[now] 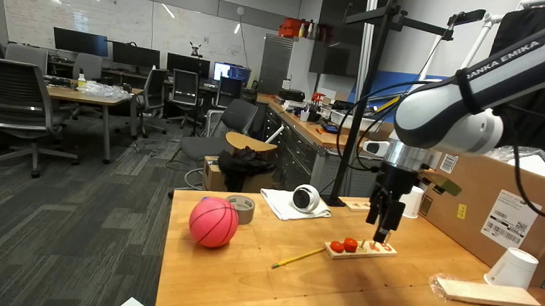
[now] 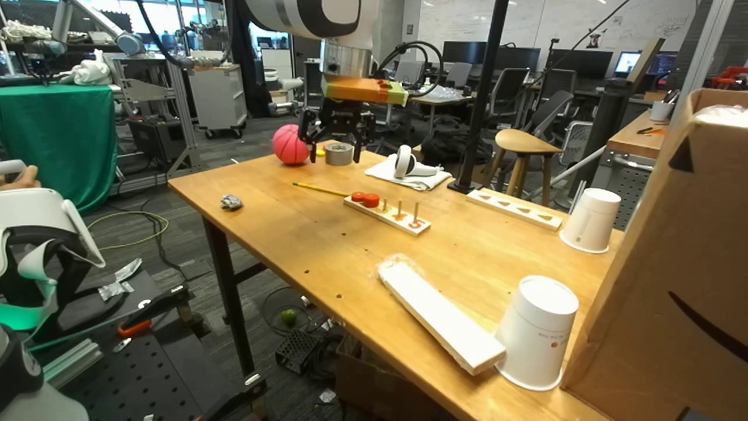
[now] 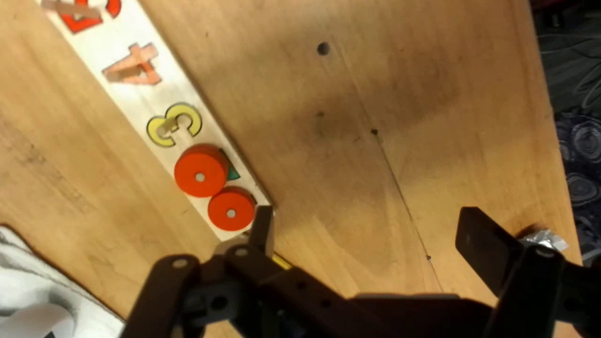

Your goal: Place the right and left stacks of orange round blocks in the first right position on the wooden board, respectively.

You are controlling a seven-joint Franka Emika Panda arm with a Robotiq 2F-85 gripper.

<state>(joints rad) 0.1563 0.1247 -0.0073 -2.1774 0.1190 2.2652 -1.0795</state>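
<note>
Tabletop (image 2: 280,225): board (image 2: 390,215) below end effector (image 2: 335,156)

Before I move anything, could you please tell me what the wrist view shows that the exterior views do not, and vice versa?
Only the wrist view clearly shows the pale centres of the orange round blocks, seen from above. Only the exterior views show the pink ball, the tape roll and the two white cups. Both kinds of view share the orange round blocks themselves, the wooden board, the gripper, the white cloth and the crumpled foil.
</note>
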